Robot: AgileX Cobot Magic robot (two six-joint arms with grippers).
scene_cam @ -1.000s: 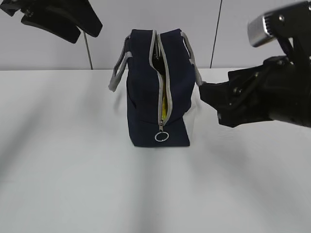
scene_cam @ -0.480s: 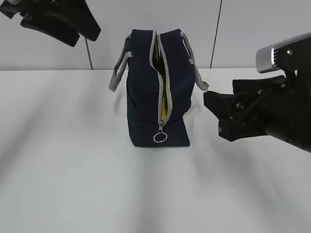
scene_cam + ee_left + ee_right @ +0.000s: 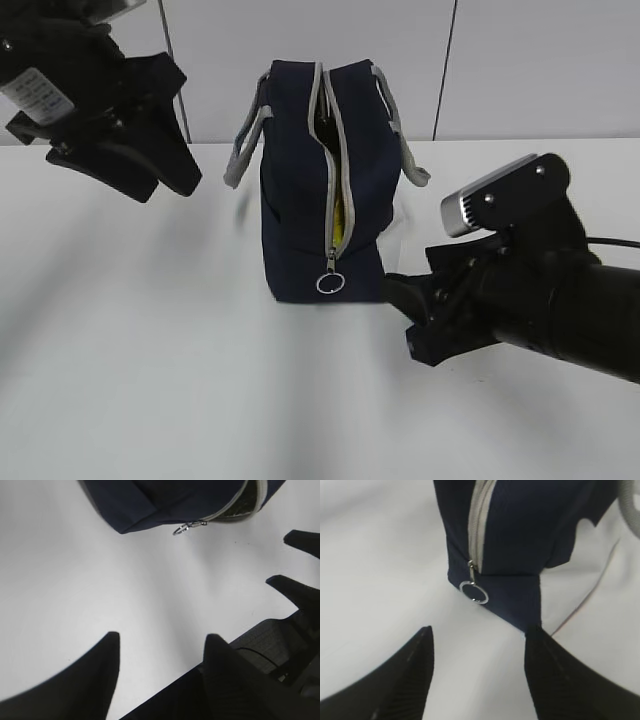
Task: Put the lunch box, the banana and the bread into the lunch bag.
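Lunch bag upright on table, zipper parted.
Right gripper spread beside ring pull; left gripper spread, empty.

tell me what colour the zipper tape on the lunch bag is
Light grey, against the navy lunch bag; the zipper shows best in the right wrist view.

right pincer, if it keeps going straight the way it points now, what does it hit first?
Probably the lower front corner of the lunch bag, near the metal ring pull. The open right pincer aims there with only bare table between; depth is unclear.
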